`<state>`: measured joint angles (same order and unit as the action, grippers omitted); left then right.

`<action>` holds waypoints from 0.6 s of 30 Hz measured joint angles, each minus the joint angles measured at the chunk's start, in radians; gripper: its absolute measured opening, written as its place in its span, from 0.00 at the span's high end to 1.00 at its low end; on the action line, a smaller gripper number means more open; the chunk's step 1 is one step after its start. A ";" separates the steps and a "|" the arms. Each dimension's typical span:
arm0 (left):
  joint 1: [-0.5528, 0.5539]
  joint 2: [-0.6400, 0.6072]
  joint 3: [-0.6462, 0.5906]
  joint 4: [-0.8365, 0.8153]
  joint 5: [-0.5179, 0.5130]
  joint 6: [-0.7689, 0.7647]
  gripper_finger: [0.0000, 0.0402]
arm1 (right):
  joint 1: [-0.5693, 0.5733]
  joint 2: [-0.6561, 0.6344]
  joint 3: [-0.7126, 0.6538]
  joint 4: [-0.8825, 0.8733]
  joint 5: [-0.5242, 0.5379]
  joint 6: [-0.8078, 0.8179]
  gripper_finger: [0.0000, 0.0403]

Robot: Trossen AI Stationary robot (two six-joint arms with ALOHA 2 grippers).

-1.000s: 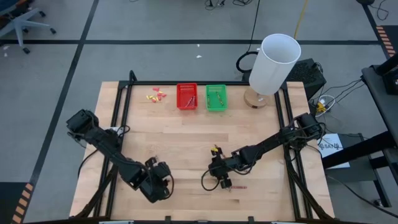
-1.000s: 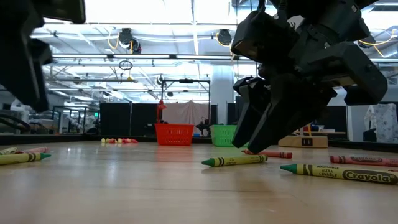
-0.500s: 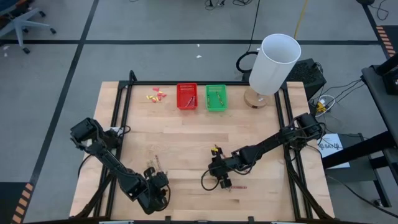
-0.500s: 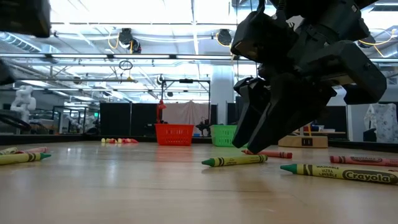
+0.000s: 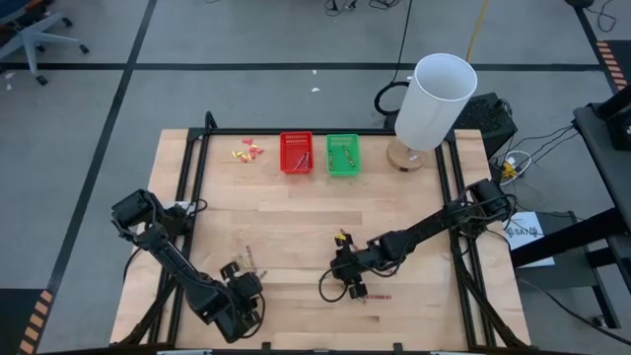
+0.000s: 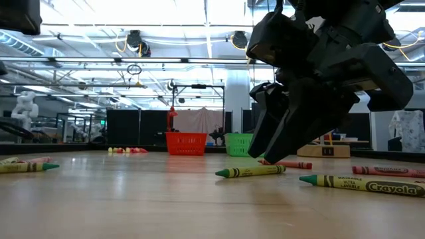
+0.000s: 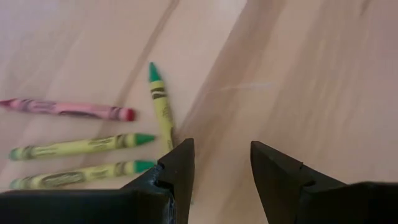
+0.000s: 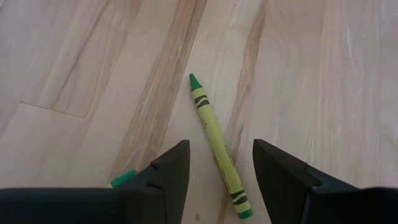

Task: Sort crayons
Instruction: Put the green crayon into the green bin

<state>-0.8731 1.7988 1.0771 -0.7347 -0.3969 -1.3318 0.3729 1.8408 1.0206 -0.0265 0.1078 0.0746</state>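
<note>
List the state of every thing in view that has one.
Left claw: open, empty, beside four loose crayons.
Right claw: open, empty, over a green crayon lying flat.
Red basket: upright, holds crayons.
Green basket: upright, holds crayons.
White cylinder: upright at the table's back corner.

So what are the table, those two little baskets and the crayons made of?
The table looks like pale wood, matt, with plank seams and grain showing. The red basket and the green basket look like plastic mesh, though they are too far off to be sure. The green crayon looks like wax in a printed paper wrapper, with its bare tip a darker green.
</note>
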 joint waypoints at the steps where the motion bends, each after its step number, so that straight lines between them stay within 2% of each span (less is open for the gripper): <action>1: -0.002 0.000 0.000 -0.020 0.000 -0.012 0.62 | 0.000 0.000 0.000 0.000 0.000 0.000 0.60; 6: -0.008 0.000 0.000 -0.094 0.000 -0.076 0.62 | 0.000 0.000 0.000 0.000 0.000 0.000 0.60; 18: -0.032 0.005 -0.002 -0.090 0.000 -0.067 0.62 | 0.000 0.000 0.000 0.000 0.000 0.003 0.60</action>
<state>-0.9051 1.8035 1.0746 -0.8246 -0.3970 -1.3988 0.3729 1.8408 1.0206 -0.0265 0.1078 0.0772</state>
